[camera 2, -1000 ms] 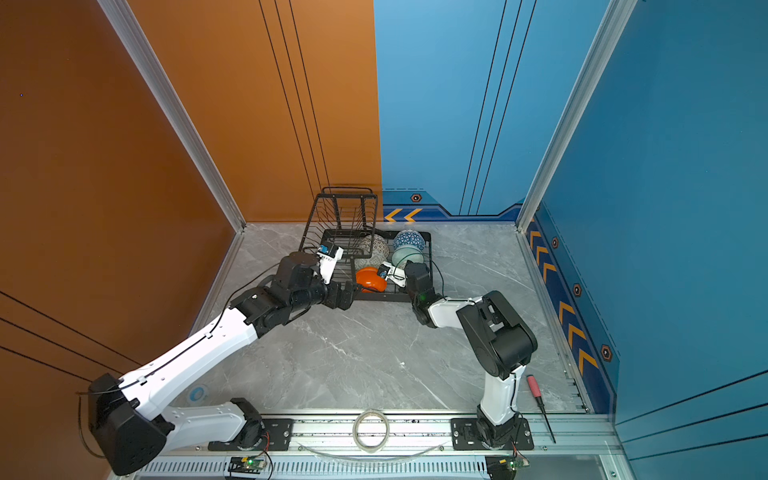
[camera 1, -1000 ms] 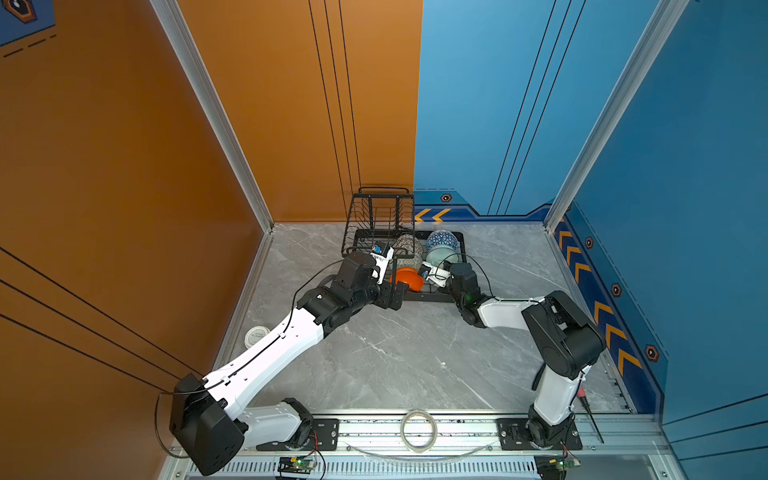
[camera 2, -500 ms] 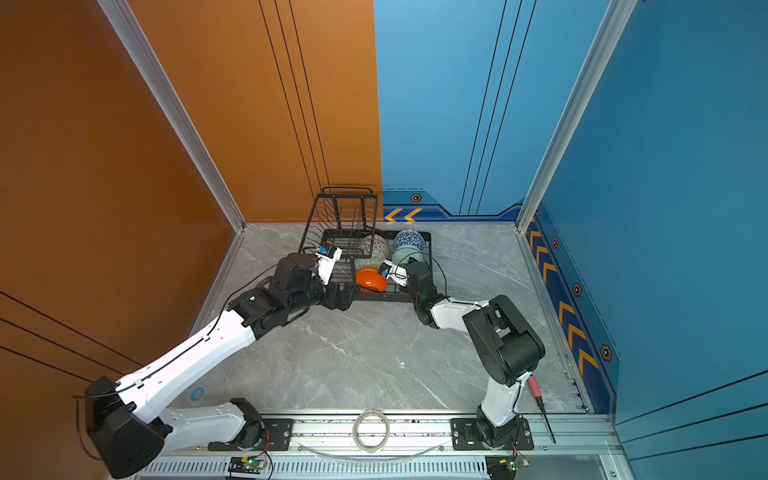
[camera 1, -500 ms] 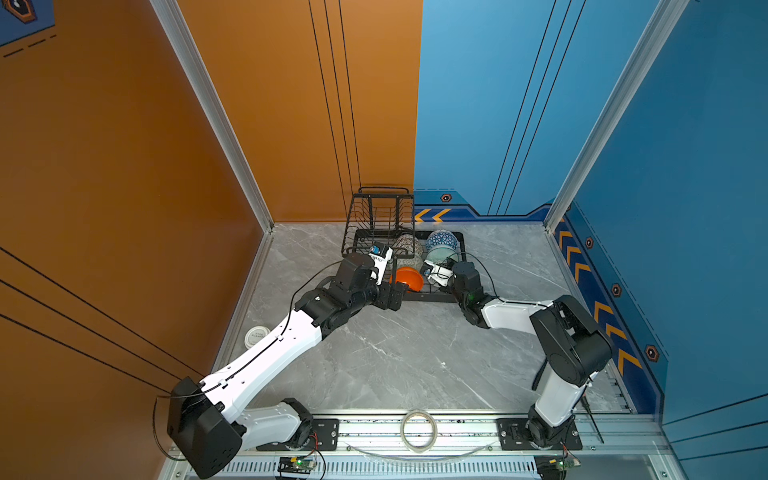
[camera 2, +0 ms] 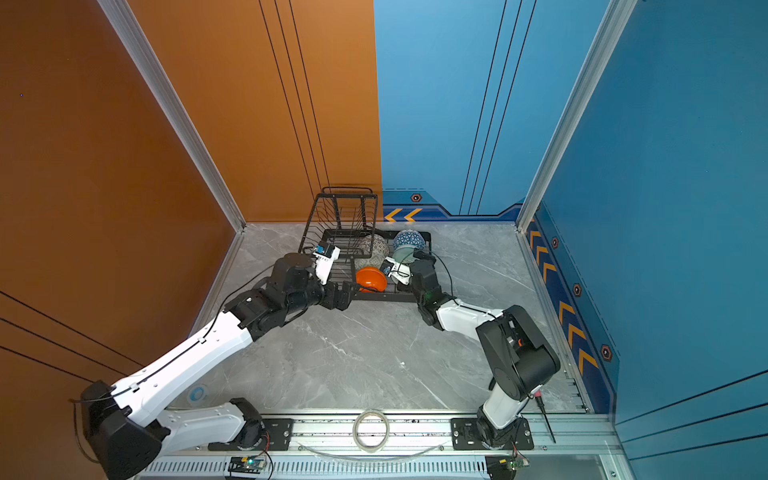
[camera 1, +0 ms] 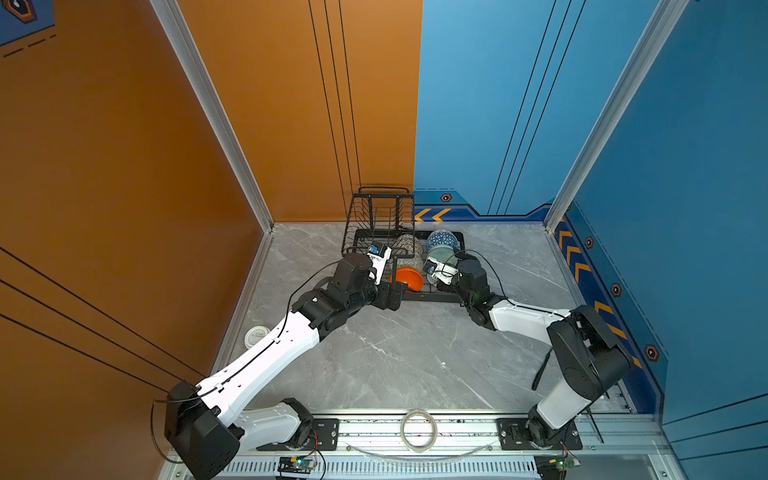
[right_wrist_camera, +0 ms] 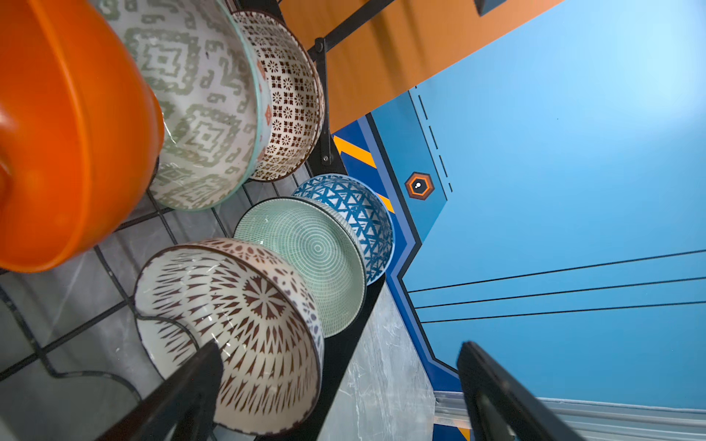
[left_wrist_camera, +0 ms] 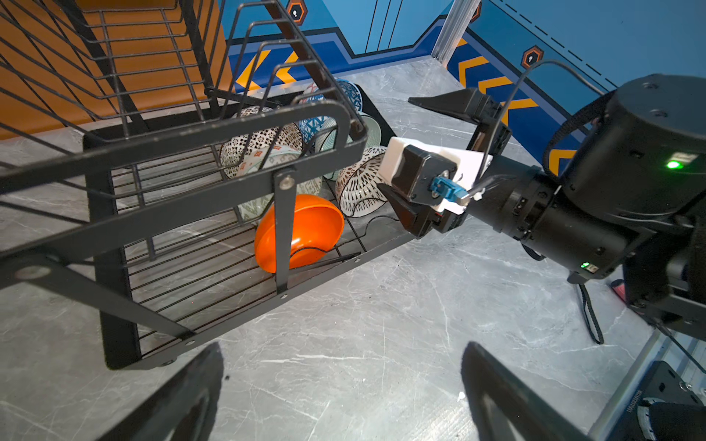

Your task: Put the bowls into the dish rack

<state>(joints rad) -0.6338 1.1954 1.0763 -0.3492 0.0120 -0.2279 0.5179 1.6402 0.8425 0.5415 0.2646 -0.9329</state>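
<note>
The black wire dish rack (camera 1: 432, 297) stands by the back wall, and its lower tray holds all the bowls on edge. In the right wrist view I see the orange bowl (right_wrist_camera: 68, 133), the maze-patterned bowl (right_wrist_camera: 198, 103), the lattice bowl (right_wrist_camera: 290, 95), the blue bowl (right_wrist_camera: 355, 214), the mint bowl (right_wrist_camera: 309, 252) and the white dark-dotted bowl (right_wrist_camera: 237, 320). My right gripper (right_wrist_camera: 340, 382) is open; one finger lies inside the dotted bowl, the other well outside the rack's edge. My left gripper (left_wrist_camera: 342, 382) hangs open over bare floor in front of the rack (left_wrist_camera: 214, 137), near the orange bowl (left_wrist_camera: 301, 233).
A white lidded jar (camera 1: 255, 336) sits by the left wall beside my left arm. A tape ring (camera 1: 418, 428) lies on the front rail and a red-handled screwdriver (camera 2: 544, 415) at the front right. The raised upper basket (camera 1: 384, 216) stands against the orange wall.
The right arm's elbow has swung toward the front right, and its jaws now stand wide apart. The left arm and the bowls have stayed put.
</note>
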